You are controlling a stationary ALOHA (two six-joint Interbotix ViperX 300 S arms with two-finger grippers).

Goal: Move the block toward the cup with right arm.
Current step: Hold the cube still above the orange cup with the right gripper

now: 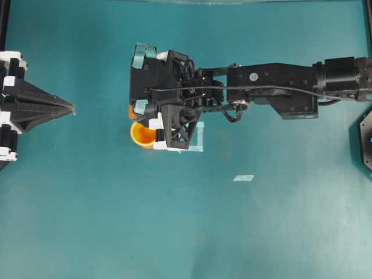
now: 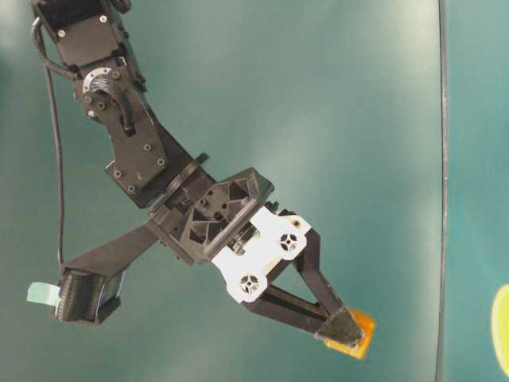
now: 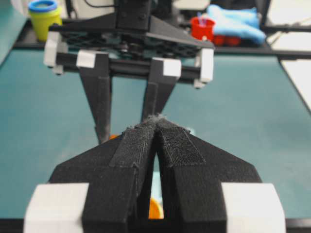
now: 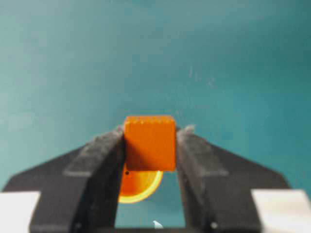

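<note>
My right gripper is shut on the small orange block, which sits between its black fingertips. The yellow-rimmed orange cup shows just behind and under the block in the right wrist view. From overhead the right gripper covers most of the block, and the cup sits right beside it, partly under the gripper body. The table-level view shows the held block and the cup's edge. My left gripper is shut and empty at the far left, pointing at the right gripper.
A pale blue tape square lies under the right gripper next to the cup. A small tape piece lies to the lower right. Beyond the table's far edge stand a yellow pot, a red pot and blue cloth.
</note>
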